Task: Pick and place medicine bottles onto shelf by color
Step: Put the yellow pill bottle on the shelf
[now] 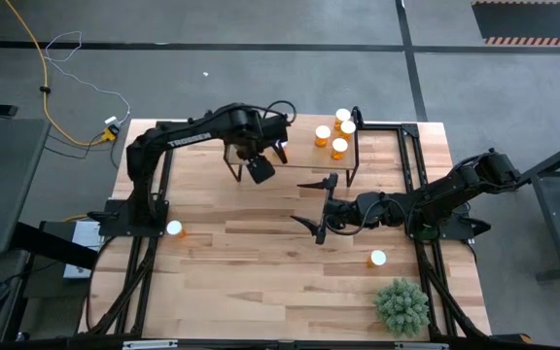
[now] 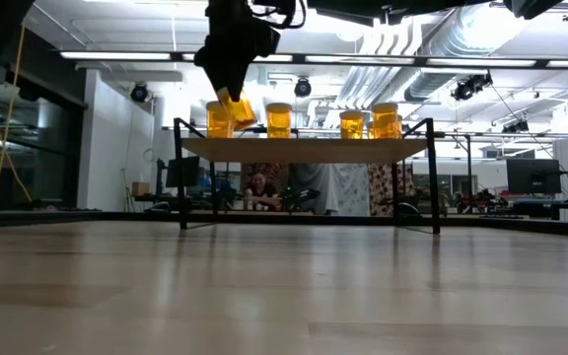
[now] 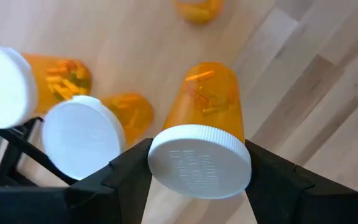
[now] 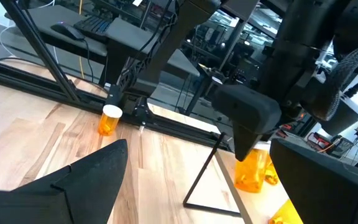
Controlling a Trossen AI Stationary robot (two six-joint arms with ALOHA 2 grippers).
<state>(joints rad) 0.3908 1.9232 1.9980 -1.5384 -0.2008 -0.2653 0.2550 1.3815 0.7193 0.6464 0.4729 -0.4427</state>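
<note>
Item 1, left gripper (image 3: pixel 199 177): I had it closed on a medicine bottle (image 3: pixel 205 134), fingers (image 3: pixel 124 177) pressed to either side just under the white cap; held this way, I judged, to keep the bottle upright for setting down; in the high view it hung at about 11 o'clock from table centre, above the shelf (image 1: pixel 304 160).

Item 2, shelf stock: four capped bottles (image 1: pixel 338 131) clustered at the shelf's 3 o'clock end in the high view; the low view showed orange bottles in a row along the board (image 2: pixel 304 148), the carried one tilted beside the leftmost; grouped, I supposed, by colour, though all looked orange to me.

Item 3, right gripper (image 1: pixel 323 204): fully spread, holding nothing, waiting near table centre.

Item 4, loose bottles: one (image 1: pixel 175 230) at 9 o'clock, one (image 1: pixel 377 259) at 4 o'clock near the plant (image 1: pixel 402 306).

Item 5, markings: embossed lettering on the held cap, unreadable; no labels legible.
</note>
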